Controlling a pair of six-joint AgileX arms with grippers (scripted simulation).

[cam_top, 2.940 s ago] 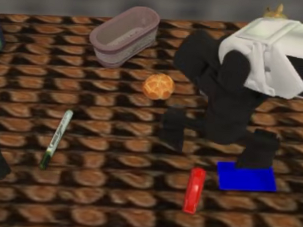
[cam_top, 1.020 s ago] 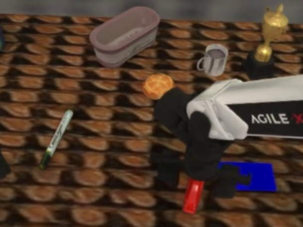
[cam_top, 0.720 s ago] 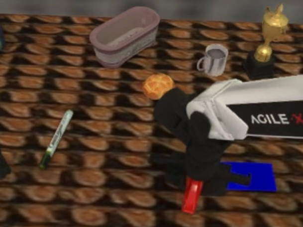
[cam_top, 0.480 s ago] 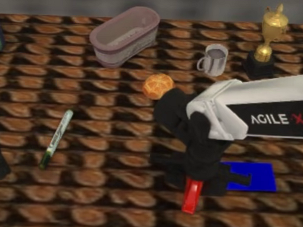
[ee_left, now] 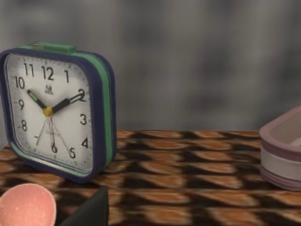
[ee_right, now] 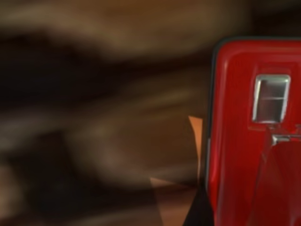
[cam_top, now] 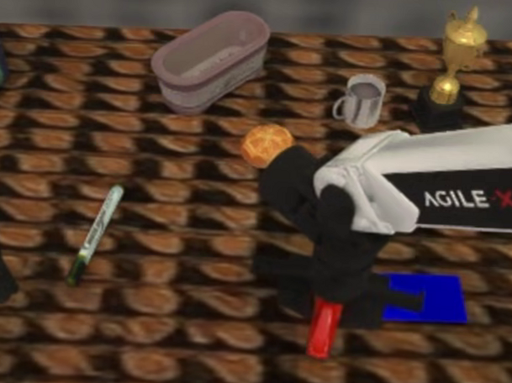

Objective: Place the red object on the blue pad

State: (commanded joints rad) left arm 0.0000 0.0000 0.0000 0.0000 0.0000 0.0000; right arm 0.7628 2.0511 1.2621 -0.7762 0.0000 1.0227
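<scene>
At the table's near right, my right gripper (cam_top: 329, 302) sits down over the far end of the small glossy red stapler-like block (cam_top: 323, 330). Black fingers (cam_top: 296, 295) flank the block on both sides, closed in against it; looks like a grip, block between the pads. Only the near half of the block shows from above, angled slightly, the rest hidden under my wrist. Can't tell whether it is lifted or touching the wood-grain table (cam_top: 192, 324).

The flat saturated-blue rectangular pad (cam_top: 433, 300) lies just to the right of the block, its left edge partly covered by my right finger. Block is not on the pad.

Right wrist view: red casing (ee_right: 254, 141) close up, with a small metal inset, table blurred behind it.

Left arm parked at the left edge, barely in top view; a black fingertip shows at the bottom of its wrist view. Its wrist camera shows a green-and-navy square alarm clock (ee_left: 56, 113) and the end of a pale pink oval tub (ee_left: 282, 150).

Elsewhere: green-and-white marker pen (cam_top: 95, 234) at left, orange textured ball (cam_top: 267, 146) mid-table, grey mug (cam_top: 361, 101) and gold trophy (cam_top: 453, 60) at far right.
</scene>
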